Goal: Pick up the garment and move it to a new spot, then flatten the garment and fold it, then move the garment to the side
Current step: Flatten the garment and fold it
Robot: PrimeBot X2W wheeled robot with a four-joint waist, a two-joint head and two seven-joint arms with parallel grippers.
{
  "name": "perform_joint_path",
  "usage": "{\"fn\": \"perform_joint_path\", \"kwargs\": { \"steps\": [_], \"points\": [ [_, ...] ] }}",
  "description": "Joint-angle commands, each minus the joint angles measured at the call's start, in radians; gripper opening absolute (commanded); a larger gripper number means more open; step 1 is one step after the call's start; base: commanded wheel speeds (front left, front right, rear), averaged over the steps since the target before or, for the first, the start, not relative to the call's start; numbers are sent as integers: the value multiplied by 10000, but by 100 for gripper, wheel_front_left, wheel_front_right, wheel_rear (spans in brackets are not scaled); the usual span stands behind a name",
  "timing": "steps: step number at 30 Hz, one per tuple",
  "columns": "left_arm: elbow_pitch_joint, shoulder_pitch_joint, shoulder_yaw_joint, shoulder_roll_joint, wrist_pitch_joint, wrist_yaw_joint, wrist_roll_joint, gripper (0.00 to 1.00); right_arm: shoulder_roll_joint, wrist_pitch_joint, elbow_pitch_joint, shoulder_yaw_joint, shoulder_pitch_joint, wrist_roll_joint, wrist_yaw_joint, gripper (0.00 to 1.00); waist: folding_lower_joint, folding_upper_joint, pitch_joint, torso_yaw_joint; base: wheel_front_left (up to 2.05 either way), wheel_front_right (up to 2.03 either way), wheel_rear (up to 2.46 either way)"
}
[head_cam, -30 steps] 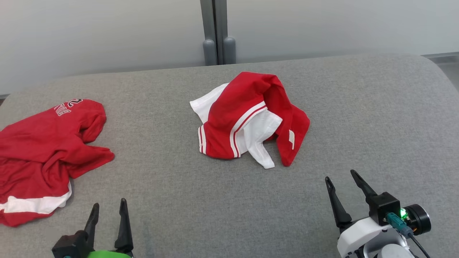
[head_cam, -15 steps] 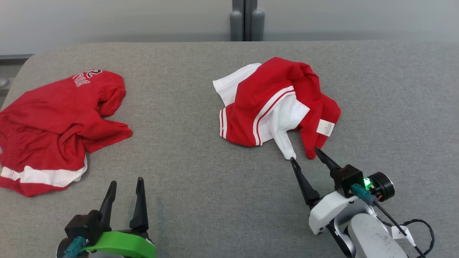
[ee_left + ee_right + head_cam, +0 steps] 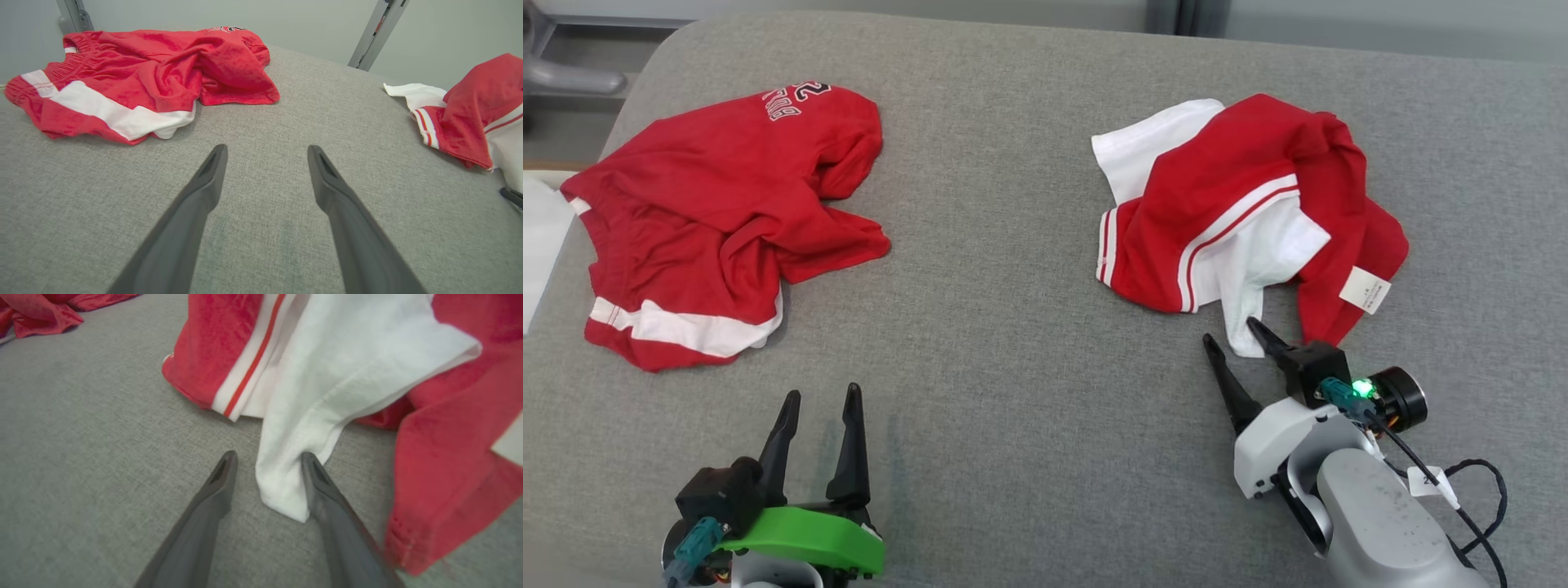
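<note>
The garment, crumpled red cloth with white panels and stripes, lies at the right of the grey padded surface. It also shows in the left wrist view. A white flap hangs from its near edge. My right gripper is open and low on the surface, and that flap lies between its fingers. In the right wrist view the right finger touches the flap's edge and the left finger stands clear of it. My left gripper is open over bare surface, holding nothing.
A second crumpled garment, red with a white band, lies at the far left. The surface's rounded corner and edge run close behind it. Bare padding lies between the two garments. A grey post stands behind the surface.
The head camera has tilted down and turned. My right gripper moved forward to the garment, so the white flap now lies between its fingers, which stand slightly closer together. The left gripper moved only a little.
</note>
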Motion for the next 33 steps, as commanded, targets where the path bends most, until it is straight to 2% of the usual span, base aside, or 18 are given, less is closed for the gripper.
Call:
{"fn": "perform_joint_path", "kwargs": {
  "steps": [1, 6, 10, 17, 21, 24, 27, 33],
  "points": [
    [37, -199, -9, 76, 9, -29, -41, 100, -12, 5, 114, 300, -106, 230, -4, 0, 0, 0, 127, 165, 0, 0, 0],
    [91, -47, 34, 77, 9, -29, 68, 100, -41, 0, -1029, 753, -312, 1236, -10, 0, 0, 0, -89, 46, 0, 0, 0],
    [132, 134, 9, 34, 9, -29, 207, 100, -29, -2, -2638, 1613, -650, 2252, -10, 0, 0, 0, -467, -92, 0, 0, 0],
    [309, 452, -46, -86, 9, -29, 479, 100, -35, 0, -5193, 3413, -2645, 3692, -10, 0, 0, 0, -1320, -138, 0, 0, 0],
    [435, 651, -102, -126, 9, -29, 619, 100, -34, 0, -5966, 3806, -4156, 4562, -10, 0, 0, 0, -1666, -29, 0, 0, 0],
    [488, 825, -76, -161, 9, -29, 714, 100, -35, 0, -6186, 3678, -5376, 4853, -10, 0, 0, 0, -1840, 73, 0, 0, 0],
    [530, 922, -19, -191, 9, -29, 779, 100, -38, 0, -5867, 3111, -6218, 4499, -10, 0, 0, 0, -1945, 181, 0, 0, 0],
    [505, 929, 174, -254, 9, -29, 739, 100, -46, 0, -3897, 1262, -6763, 2575, -12, 0, 0, 0, -1818, 362, 0, 0, 0]
  ]
}}
